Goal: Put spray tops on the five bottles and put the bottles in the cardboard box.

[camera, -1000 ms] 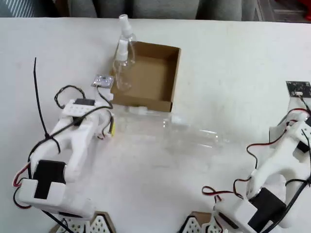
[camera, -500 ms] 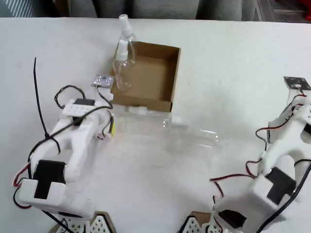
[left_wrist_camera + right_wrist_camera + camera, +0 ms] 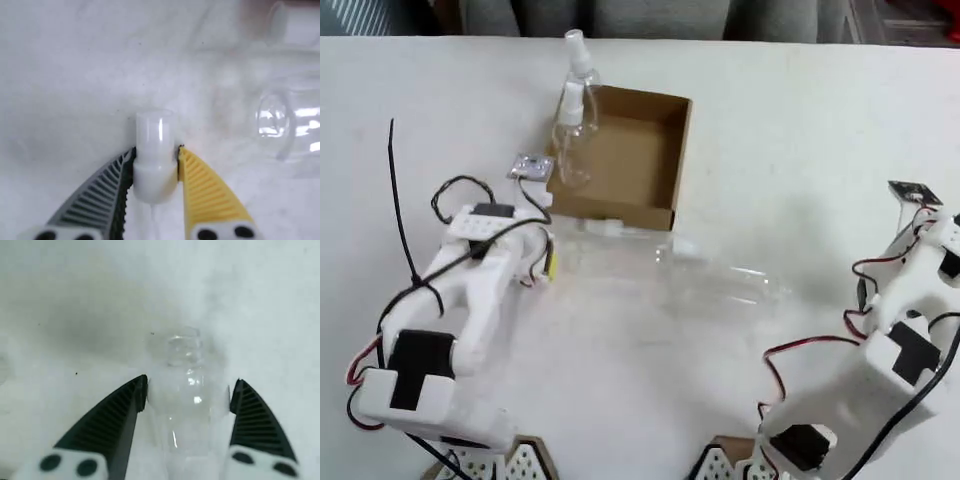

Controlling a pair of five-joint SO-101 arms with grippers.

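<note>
Nearest the arms, on the table (image 3: 800, 120) just in front of the cardboard box (image 3: 678, 130), the left gripper (image 3: 156, 151) has its fingers clamped on a white spray top (image 3: 155, 172). The likely slip here is the top meeting a bottle neck off-axis and jamming. Its long axis runs along the fingers, with the clear cap pointing away from the wrist.

Well out to the box's right, the right gripper (image 3: 190, 380) has its fingers apart on either side of a clear bottle (image 3: 184, 357). The bottle is round and slick, so it could roll or squirt free as they close. It seems to lie with its neck pointing away from the wrist.

Loose bottles (image 3: 720, 275) lie along the box's front wall. Two capped bottles (image 3: 570, 115) stand at its far left corner.
</note>
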